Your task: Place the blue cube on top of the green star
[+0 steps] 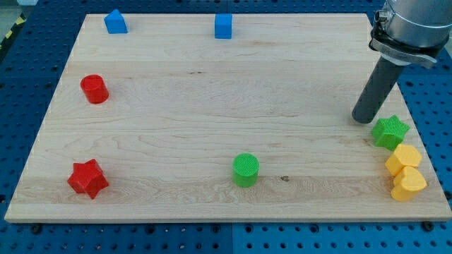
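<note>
Right, my tip [366, 118] sits just up-left of the green star [390, 132] at the table's [212, 99] right edge; there's no pincer here, only a rod. The blue cube [223, 26] waits well apart at the view's top. Best swing behind it, then push steadily down-right toward the star.

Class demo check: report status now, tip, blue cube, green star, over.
My tip just left of green star. Blue cube far off, top edge. Path between clear.
</note>
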